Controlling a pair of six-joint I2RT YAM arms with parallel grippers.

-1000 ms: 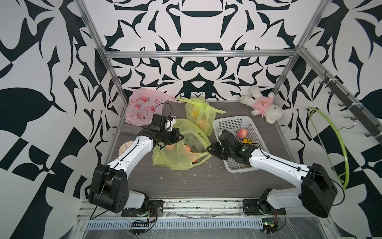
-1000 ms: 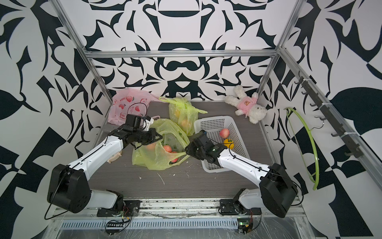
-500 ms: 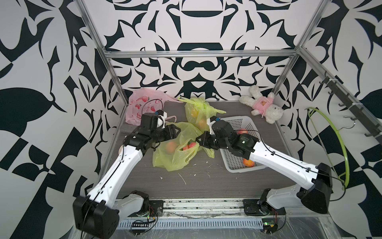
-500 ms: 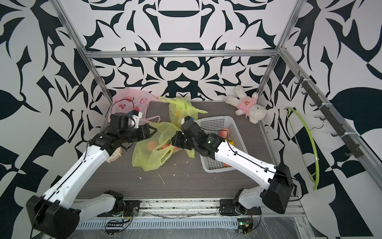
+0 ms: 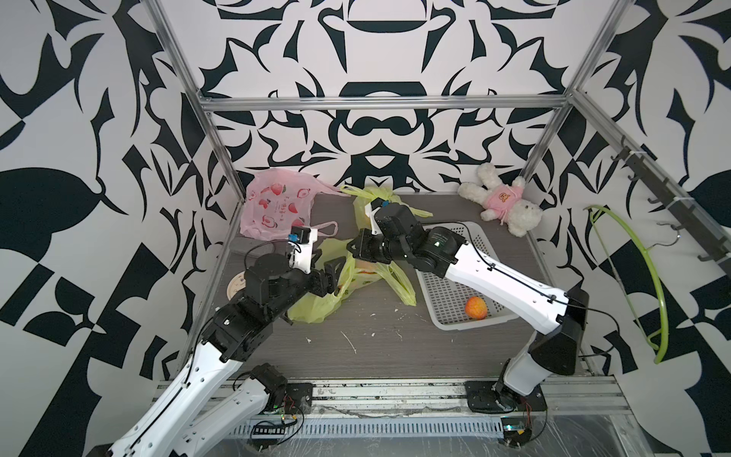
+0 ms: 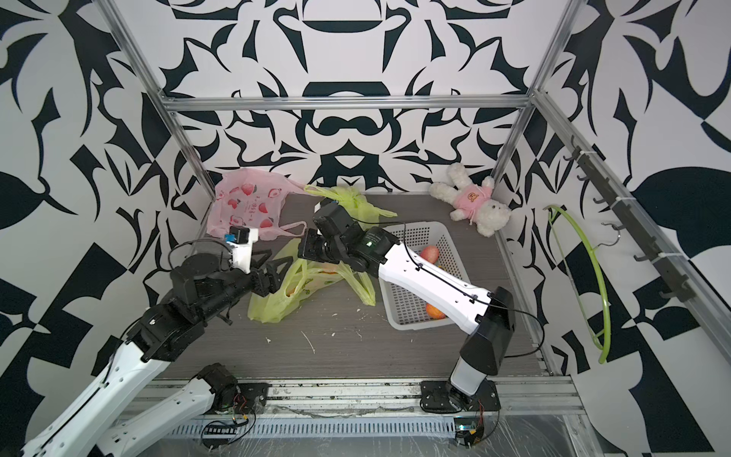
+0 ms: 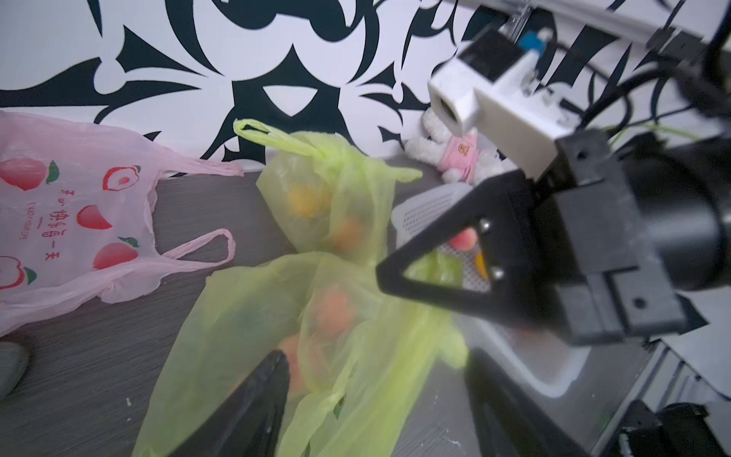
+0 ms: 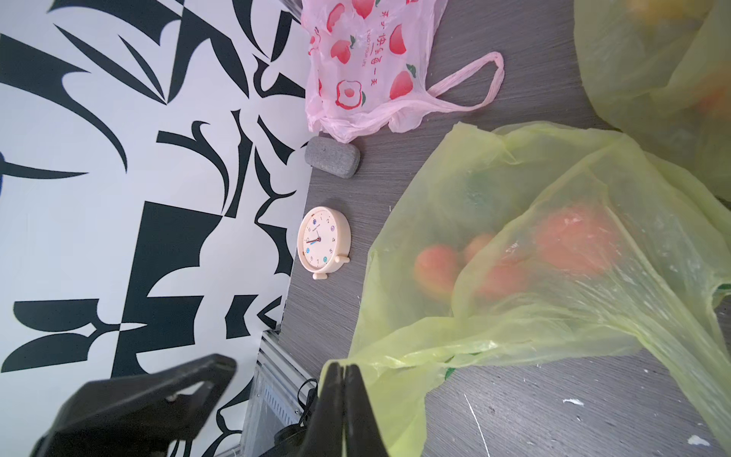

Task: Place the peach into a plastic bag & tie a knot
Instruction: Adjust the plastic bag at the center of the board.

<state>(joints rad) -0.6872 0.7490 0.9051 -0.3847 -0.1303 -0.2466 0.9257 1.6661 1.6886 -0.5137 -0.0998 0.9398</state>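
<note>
Right wrist view: right gripper (image 8: 343,370) clamped on rim of yellow-green bag (image 8: 553,277); left wrist view: left gripper (image 7: 374,356) spread wide astride it.

Plush rabbit (image 5: 502,200), clock (image 8: 323,240), grey pouch (image 8: 332,163)

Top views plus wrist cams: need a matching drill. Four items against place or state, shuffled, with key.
1. right gripper
2. left gripper
3. alarm clock
4. plush bunny

A. far right corner of the table
B. open
C. shut on the edge of the front yellow-green bag
D. lying face up at the left table edge

Pairs: 1-C, 2-B, 3-D, 4-A
</note>
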